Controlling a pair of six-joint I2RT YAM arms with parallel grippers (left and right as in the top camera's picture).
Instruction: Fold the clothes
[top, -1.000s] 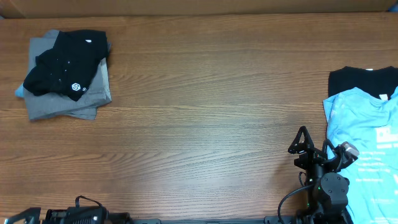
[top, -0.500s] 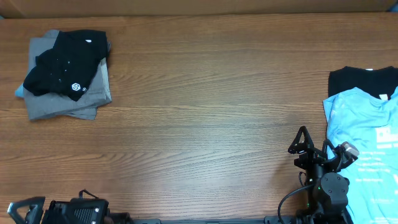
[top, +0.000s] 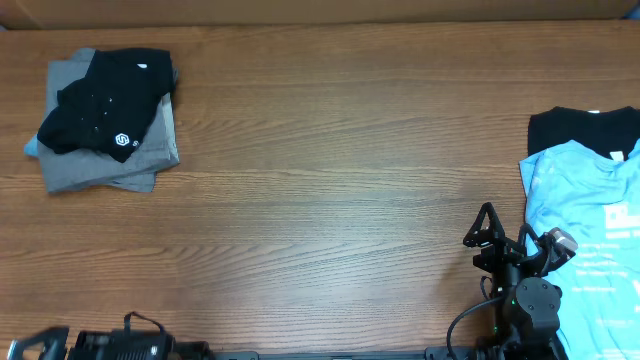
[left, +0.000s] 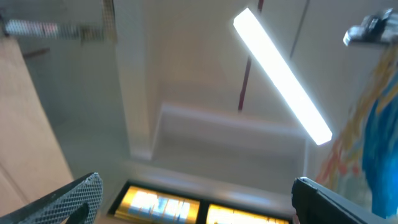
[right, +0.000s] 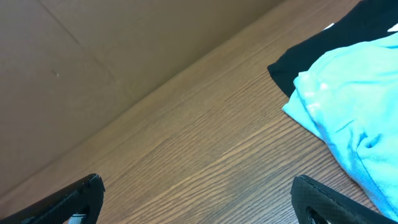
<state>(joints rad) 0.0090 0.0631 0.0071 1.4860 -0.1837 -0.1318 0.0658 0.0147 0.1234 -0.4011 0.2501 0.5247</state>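
Right gripper (right: 196, 183): jaws wide apart; one fingertip (right: 84, 194) shows at the lower left of the wrist view and its twin at the lower right, with bare wood in the gap.
Right arm (top: 520, 290): at the near right of the table (top: 330, 180), its gripper pointing toward the far side.
Light blue T-shirt (top: 590, 220): loose and unfolded at the right edge, printed lettering on its front. It lies just right of the right gripper, outside the gap between the jaws. In the wrist view it sits ahead and to the right of the right-hand finger. Cloth and gripper do not touch.
Black garment (top: 580, 128): spread flat under the far end of the light blue T-shirt and farther from the jaws than the blue cloth.
Left gripper (left: 198, 180): jaws apart, clamped on nothing. The wrist camera faces upward and a ceiling light strip (left: 283, 74) runs above the gap.
Left arm (top: 120, 348): at the near left edge, partly cut off by the picture border.
Black polo shirt (top: 105, 110): folded, small white logo showing, on top of the stack at the far left. It is well apart from both grippers.
Grey garment (top: 150, 155): folded, directly beneath the black polo shirt. A sliver of pale blue cloth shows at the stack's left edge.
Cardboard wall (right: 93, 62): stands along the far side of the table.
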